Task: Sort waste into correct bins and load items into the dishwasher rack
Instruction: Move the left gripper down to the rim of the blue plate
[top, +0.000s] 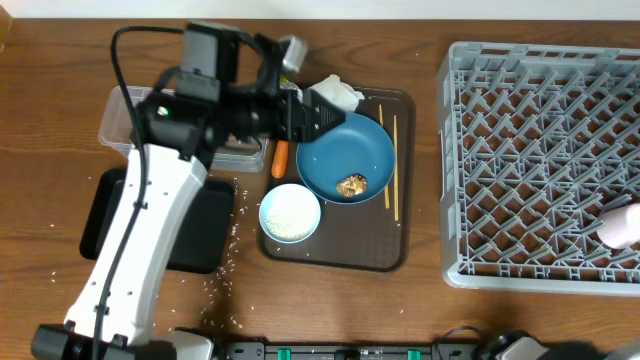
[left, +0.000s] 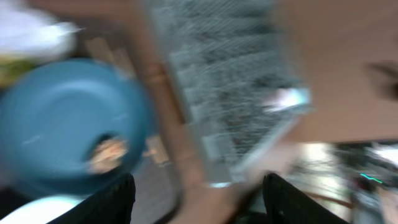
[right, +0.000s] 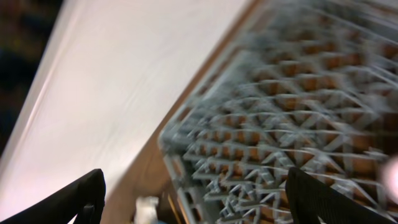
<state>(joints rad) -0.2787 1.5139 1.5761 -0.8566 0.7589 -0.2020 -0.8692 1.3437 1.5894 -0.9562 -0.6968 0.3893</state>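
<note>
1. Both pairs of jaws stand apart with nothing between them. The left gripper (left: 198, 186) shows two dark fingers (left: 118, 200) at the bottom of its blurred wrist view, and the right gripper (right: 194, 180) has its fingers (right: 68, 202) spread wide.
2. From overhead, the left gripper's tip sits at the upper-left rim of the dark-blue dish (top: 345, 150); it is well above the dish, not touching it. The dish lies on the dark-brown serving tray (top: 385, 255) and has a brown food lump (top: 351, 185) in it.
3. Around the dish are the crumpled white tissue (top: 335, 92) at the tray's far edge, the orange carrot (top: 280, 157) just beside the left rim, the white bowl (top: 290, 213) below-left, and the chopsticks (top: 390, 165) along the right side.
4. Left of the serving tray, the clear tub (top: 120, 125) is partly hidden under the arm. The black tray (top: 105, 215) lies nearer the robot, with rice grains (top: 225, 262) scattered on the table beside it.
5. The right gripper hangs off the near side of the grey rack (right: 292, 124). The rack stands at the table's right — a pale pink cup (top: 620, 225) lies in it.
</note>
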